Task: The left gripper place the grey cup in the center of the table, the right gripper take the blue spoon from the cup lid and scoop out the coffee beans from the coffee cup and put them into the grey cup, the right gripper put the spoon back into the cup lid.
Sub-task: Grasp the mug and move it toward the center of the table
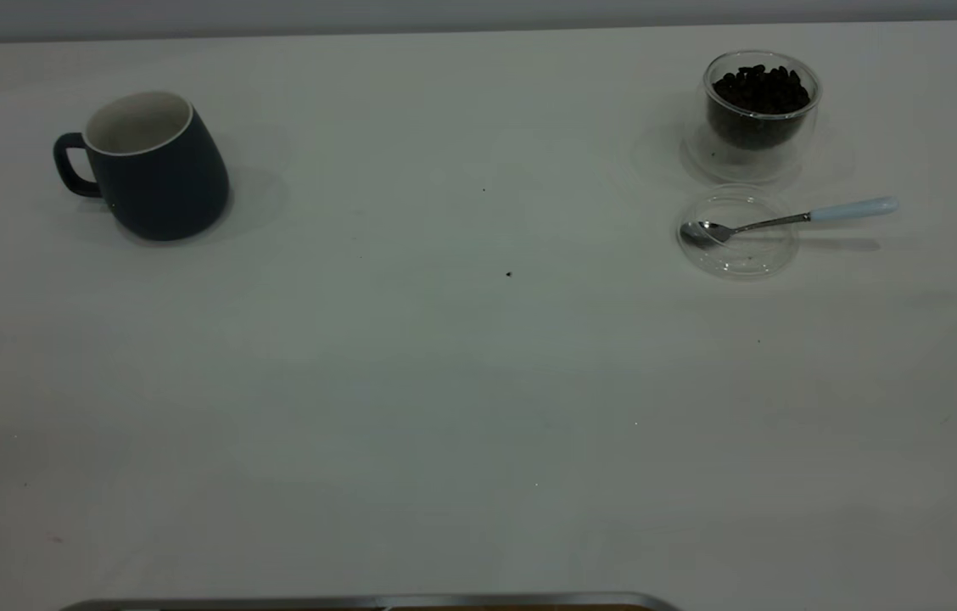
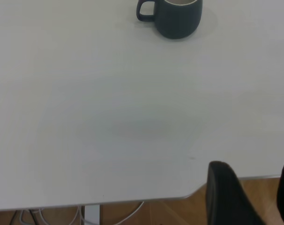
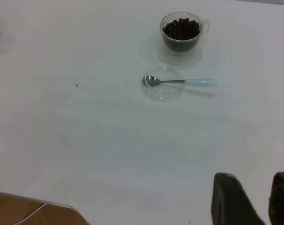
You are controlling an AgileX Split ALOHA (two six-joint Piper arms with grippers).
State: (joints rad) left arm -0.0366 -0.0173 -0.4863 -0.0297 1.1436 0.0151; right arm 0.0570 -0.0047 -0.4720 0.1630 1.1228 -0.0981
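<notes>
- The table (image 1: 478, 407) is a wide white top with a few tiny dark specks near its middle; nothing stands at the centre yet.
- The grey cup (image 1: 152, 165) stands upright at the far left of the exterior view, handle turned to the outer side, white inside and no beans in it as far as one can see.
- The coffee cup (image 1: 761, 106) is at the far right, filled with the coffee beans (image 1: 760, 89) up to near the rim.
- The cup lid (image 1: 737, 233) lies just in front of the coffee cup, very close to it.
- The blue spoon (image 1: 788, 221) rests with its bowl in the lid and its pale handle reaching out over the rim toward the right.
- The left gripper (image 2: 247, 197) hovers by the near table edge, well apart from the grey cup; its fingers stand apart and hold nothing.
- The right gripper (image 3: 250, 201) hangs high over the near part of the table, far from the spoon (also spread, nothing between).
- I judge that the first step is not begun: the left arm must reach to the mug, take it by the body or rim, and bring it to the centre.
</notes>
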